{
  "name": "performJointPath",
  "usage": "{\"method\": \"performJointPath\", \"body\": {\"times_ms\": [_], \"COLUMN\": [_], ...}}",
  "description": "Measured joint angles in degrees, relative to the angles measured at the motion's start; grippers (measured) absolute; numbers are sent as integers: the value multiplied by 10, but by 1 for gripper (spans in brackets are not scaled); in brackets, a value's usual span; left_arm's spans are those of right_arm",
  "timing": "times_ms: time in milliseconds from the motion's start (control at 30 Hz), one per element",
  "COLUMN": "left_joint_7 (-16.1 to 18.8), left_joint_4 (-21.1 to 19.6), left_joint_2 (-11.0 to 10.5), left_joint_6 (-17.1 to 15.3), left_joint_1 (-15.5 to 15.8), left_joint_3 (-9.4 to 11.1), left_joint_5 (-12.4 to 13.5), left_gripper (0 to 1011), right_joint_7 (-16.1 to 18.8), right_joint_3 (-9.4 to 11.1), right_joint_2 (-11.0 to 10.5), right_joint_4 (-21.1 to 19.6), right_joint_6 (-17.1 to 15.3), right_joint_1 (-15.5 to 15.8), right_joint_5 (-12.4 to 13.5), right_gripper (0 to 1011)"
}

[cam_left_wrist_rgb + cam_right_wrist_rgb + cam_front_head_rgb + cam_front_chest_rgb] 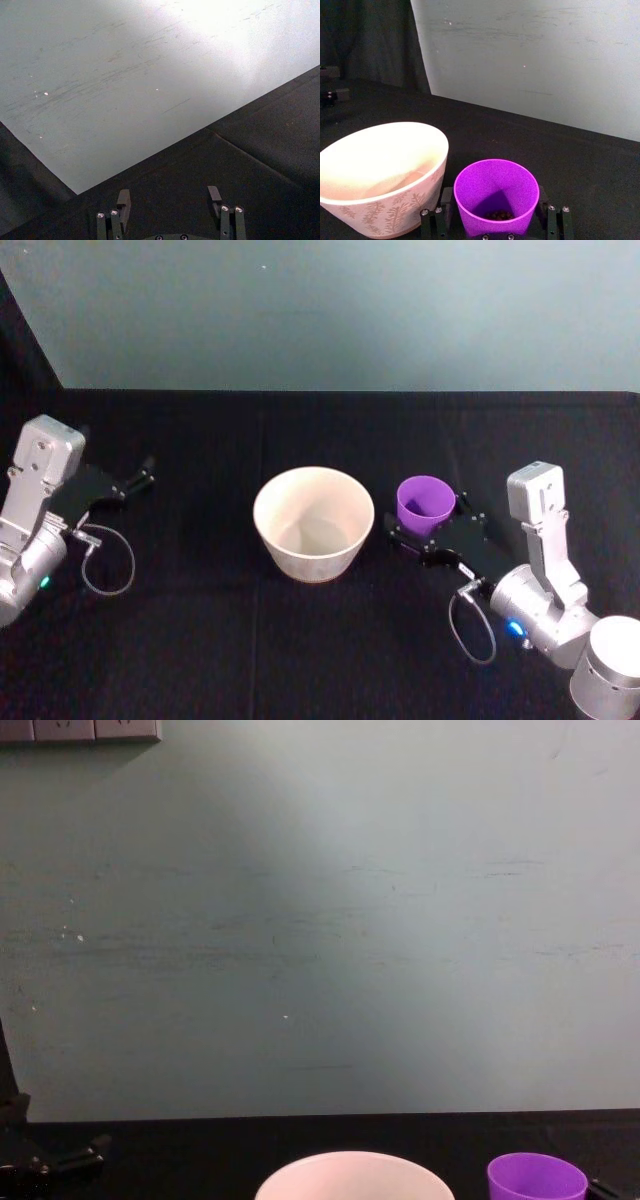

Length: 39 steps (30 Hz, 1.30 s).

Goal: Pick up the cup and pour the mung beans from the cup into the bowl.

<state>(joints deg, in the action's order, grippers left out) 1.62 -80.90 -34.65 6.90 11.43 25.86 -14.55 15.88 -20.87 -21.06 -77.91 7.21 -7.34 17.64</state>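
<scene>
The purple cup stands upright on the black table just right of the pale bowl. My right gripper is open, one finger on either side of the cup's lower wall. In the right wrist view the cup sits between the fingers, with a few mung beans at its bottom, and the bowl stands close beside it. The chest view catches the bowl's rim and the cup's top. My left gripper is parked open at the far left, holding nothing.
A black cloth covers the table, and a pale grey-green wall rises behind its far edge. Cables loop beside both wrists. The left wrist view has the open left gripper over bare cloth near the wall.
</scene>
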Motion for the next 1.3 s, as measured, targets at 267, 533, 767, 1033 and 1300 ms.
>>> {"method": "performJointPath", "body": {"times_ms": [267,533,767,1033,1300], "left_joint_7": [0,0,0,0,0], "left_joint_4": [0,0,0,0,0], "left_joint_2": [0,0,0,0,0], "left_joint_6": [0,0,0,0,0], "left_joint_1": [0,0,0,0,0], "left_joint_3": [0,0,0,0,0], "left_joint_5": [0,0,0,0,0], "left_gripper": [1000,1000,1000,1000,1000], "right_joint_7": [8,14,19,24,27], "right_joint_3": [5,12,19,28,38], "right_joint_2": [11,22,29,33,35], "right_joint_4": [11,17,20,18,4], "right_joint_6": [4,6,6,5,1], "right_joint_1": [-5,-8,-8,-4,6], "right_joint_5": [-11,-21,-29,-37,-45], "right_gripper": [1003,1003,1003,1003,1003]}}
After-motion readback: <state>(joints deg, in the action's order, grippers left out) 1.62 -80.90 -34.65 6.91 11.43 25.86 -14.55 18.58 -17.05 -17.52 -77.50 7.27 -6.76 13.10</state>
